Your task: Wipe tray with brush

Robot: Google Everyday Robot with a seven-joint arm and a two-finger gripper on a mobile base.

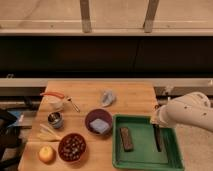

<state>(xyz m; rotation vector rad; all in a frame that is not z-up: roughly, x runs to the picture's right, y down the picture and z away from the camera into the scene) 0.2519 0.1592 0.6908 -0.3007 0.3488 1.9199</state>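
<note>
Hand (157,121) at green tray (142,162) right rim, clenched on slim black brush (157,138).

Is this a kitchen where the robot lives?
Maybe a kitchen corner or test room: a wooden table holds bowls, fruit and a green tray. The pincer holds a brush over it.
</note>
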